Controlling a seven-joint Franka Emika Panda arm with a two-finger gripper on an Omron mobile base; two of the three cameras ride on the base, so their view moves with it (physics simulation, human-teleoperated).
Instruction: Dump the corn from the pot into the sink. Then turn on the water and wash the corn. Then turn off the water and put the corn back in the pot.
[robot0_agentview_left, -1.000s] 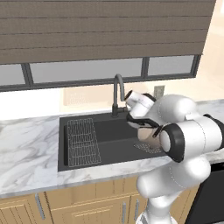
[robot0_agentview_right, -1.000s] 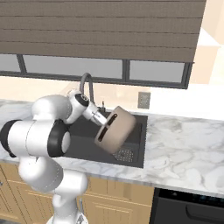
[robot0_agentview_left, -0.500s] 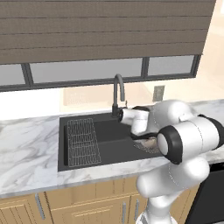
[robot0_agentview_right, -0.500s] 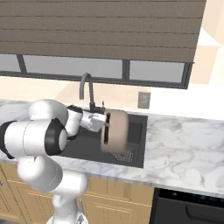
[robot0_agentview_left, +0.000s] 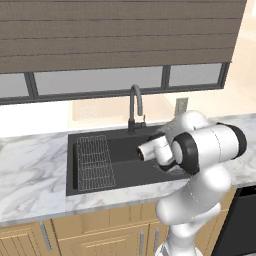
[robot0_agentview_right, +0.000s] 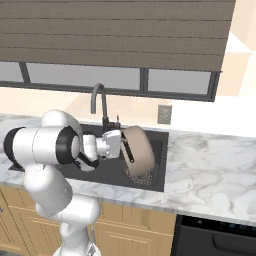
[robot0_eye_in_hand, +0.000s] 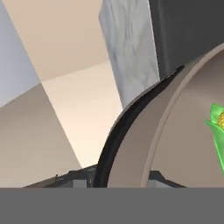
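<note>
Hand view: gripper (robot0_agentview_right: 125, 146) pinches the pot (robot0_agentview_right: 139, 149) by its rim, tipped on its side over the sink (robot0_agentview_left: 125, 162). Corn (robot0_eye_in_hand: 216, 124) lies inside, likely light and prone to roll. Pot looks rigid, probably slick; rim offers the firmest hold.

Sink (robot0_agentview_left: 125, 150): basin floor open at centre; wire rack (robot0_agentview_left: 94, 161) fills its left end, faucet (robot0_agentview_left: 135, 106) rises at the back rim, near the arm's wrist. Right end of the basin taken up by the pot (robot0_agentview_right: 138, 148), tipped on its side above the drain grate (robot0_agentview_right: 140, 176), with the pincer (robot0_agentview_right: 126, 148) at its rim. Marble bench (robot0_agentview_right: 210, 165) right of the sink lies bare.
</note>
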